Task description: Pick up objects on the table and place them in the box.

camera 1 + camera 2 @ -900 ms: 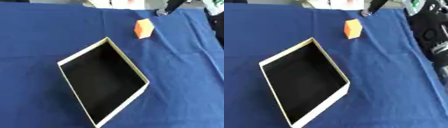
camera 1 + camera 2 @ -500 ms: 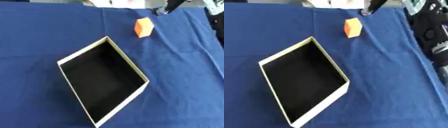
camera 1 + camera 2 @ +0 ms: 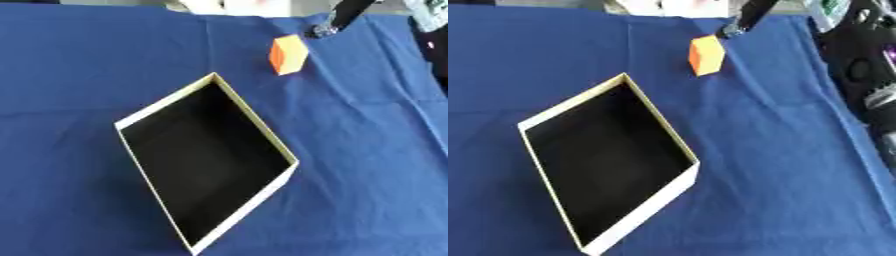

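Blue cloth [image 3: 96,60] covers the whole table, lying mostly flat with a few soft creases toward the right side. On it, near the centre and set at an angle to my view, rests the box [image 3: 140,116]: an open, shallow rectangular carton with pale cream walls and a dark, black interior. Nothing lies inside the box. One corner of it points toward the far side of the table, and one corner points toward me. Beyond that far corner, well apart from the box, stands the block [image 3: 288,54], a small orange piece with one lighter face and one deeper orange face, sitting on the cloth slightly tilted. Just beyond the block, at the far edge of the table, my right gripper, a dark slanted rod [image 3: 339,17] with a silvery end, hangs above the cloth, its tip just beside the block's upper right corner; I cannot tell whether the two touch. Past the cloth's far edge are pale, blurred shapes that I cannot make out. In the right eye view, dark machinery [image 3: 866,70] with rounded black parts shows along the right border, off the table. My left hand shows in neither view; my right hand is not gripping the block, but I cannot tell whether its fingers are apart, together or clamped on anything else. The block is on the cloth, outside the box.
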